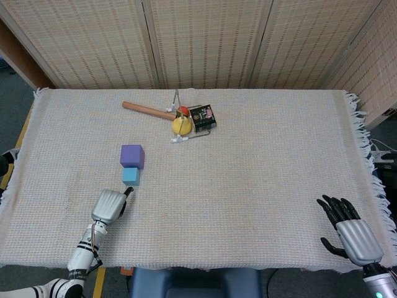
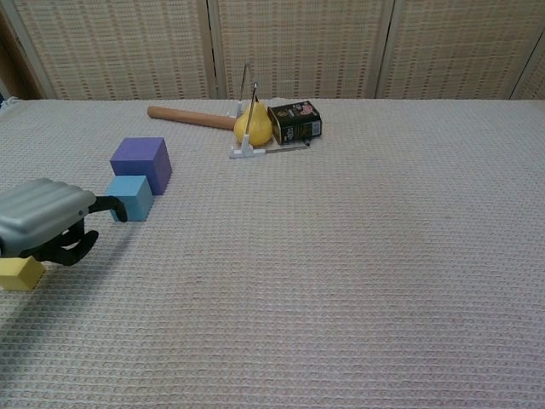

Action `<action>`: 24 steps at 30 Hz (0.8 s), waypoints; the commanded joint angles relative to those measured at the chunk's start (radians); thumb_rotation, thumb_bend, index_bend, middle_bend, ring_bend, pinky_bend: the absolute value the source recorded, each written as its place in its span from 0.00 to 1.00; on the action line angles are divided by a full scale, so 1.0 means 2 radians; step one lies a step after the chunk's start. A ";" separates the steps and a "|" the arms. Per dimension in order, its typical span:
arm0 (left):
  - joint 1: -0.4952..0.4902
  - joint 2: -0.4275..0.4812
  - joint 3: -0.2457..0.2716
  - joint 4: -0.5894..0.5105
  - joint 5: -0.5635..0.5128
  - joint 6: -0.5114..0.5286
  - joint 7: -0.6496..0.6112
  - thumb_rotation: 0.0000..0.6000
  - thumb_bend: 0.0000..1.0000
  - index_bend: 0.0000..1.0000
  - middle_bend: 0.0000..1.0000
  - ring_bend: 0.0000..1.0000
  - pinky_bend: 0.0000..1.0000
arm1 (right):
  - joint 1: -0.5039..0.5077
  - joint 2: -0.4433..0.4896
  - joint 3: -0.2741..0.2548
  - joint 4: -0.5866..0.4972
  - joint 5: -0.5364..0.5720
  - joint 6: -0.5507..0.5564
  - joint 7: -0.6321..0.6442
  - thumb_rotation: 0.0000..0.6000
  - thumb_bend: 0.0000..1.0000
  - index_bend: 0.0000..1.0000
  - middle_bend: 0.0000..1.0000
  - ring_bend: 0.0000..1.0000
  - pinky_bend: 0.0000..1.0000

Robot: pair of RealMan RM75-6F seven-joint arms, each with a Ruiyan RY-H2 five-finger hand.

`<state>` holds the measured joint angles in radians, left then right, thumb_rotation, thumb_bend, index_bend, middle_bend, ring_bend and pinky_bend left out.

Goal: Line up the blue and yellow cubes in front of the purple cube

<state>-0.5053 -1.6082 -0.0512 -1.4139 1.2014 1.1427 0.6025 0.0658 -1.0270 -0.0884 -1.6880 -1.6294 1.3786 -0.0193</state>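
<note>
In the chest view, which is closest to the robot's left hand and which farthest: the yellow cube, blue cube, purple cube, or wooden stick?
From the left hand:
1. Yellow cube, just below it.
2. Blue cube, by its fingers.
3. Purple cube, behind the blue one.
4. Wooden stick, far back.

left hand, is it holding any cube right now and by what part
Nothing is held. The left hand hangs near the yellow cube, apart from the blue cube. The right hand is open and empty.
</note>
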 commanded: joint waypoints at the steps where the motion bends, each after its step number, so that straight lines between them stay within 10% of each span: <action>1: -0.003 -0.006 -0.005 0.011 -0.003 -0.006 -0.006 1.00 0.70 0.28 1.00 1.00 1.00 | 0.001 -0.001 0.001 0.000 0.002 -0.002 -0.002 1.00 0.05 0.00 0.00 0.00 0.00; 24: -0.018 -0.037 -0.024 0.073 -0.011 -0.016 0.000 1.00 0.72 0.24 1.00 1.00 1.00 | 0.004 -0.002 0.004 -0.001 0.013 -0.010 -0.006 1.00 0.05 0.00 0.00 0.00 0.00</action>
<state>-0.5418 -1.6821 -0.0978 -1.2683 1.1802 1.1109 0.6022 0.0729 -1.0306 -0.0798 -1.6891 -1.6024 1.3580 -0.0310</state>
